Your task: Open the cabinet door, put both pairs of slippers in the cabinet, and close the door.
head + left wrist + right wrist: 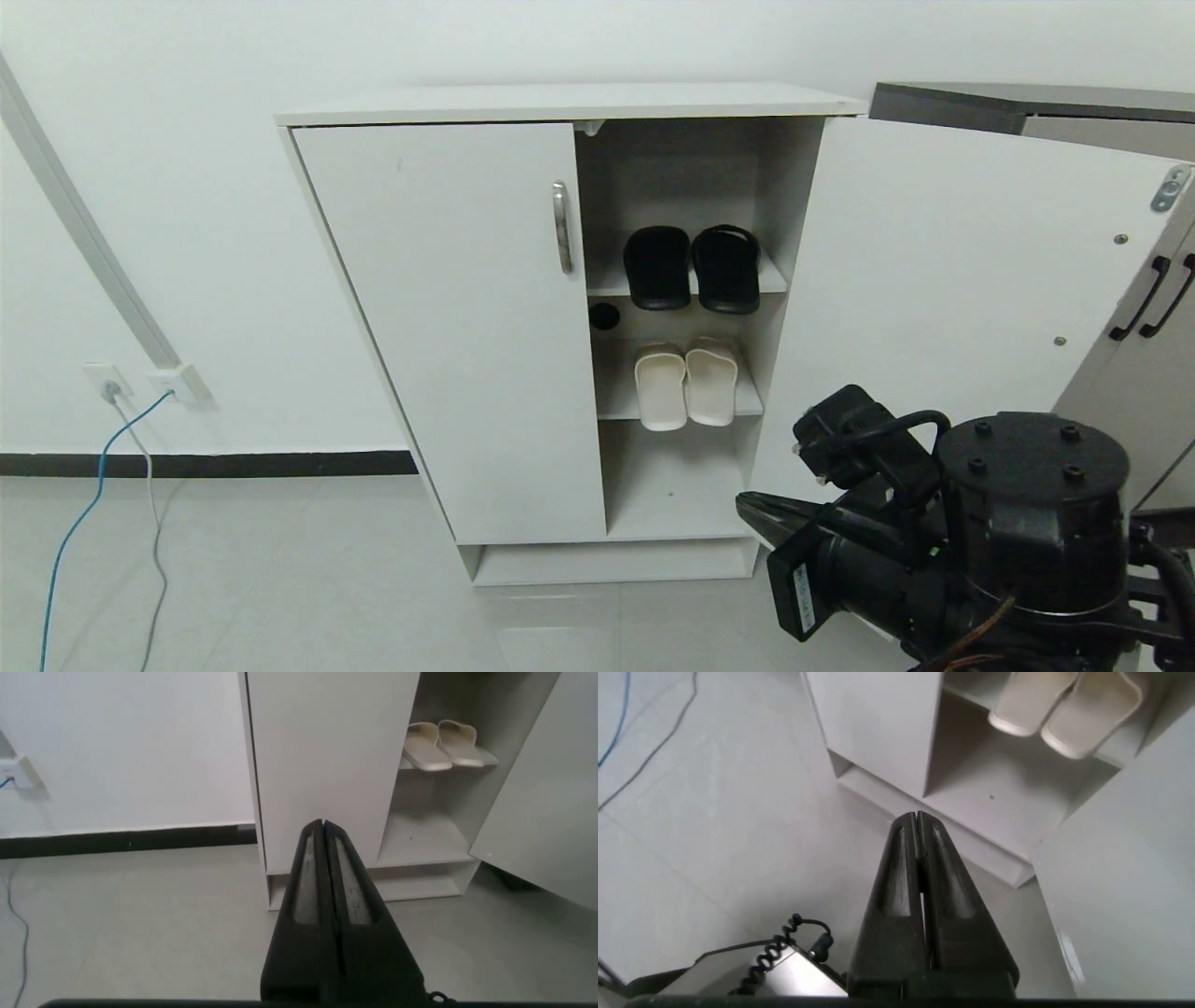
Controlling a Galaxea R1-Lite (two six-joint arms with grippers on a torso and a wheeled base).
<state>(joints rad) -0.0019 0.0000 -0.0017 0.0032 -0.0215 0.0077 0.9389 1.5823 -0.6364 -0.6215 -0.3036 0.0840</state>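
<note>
Smooth white cabinet (pixel 448 327), door (pixel 934 299) open; rounded black slippers (pixel 691 269) shelved above cream slippers (pixel 686 385); left claw (pixel 322 833), right claw (pixel 918 821) clenched, empty

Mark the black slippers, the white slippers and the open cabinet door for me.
black slippers (pixel 658 266), head view, strap of the left slipper
white slippers (pixel 661 387), head view, upper of the left slipper
open cabinet door (pixel 934 308), head view, middle of its inner face
</note>
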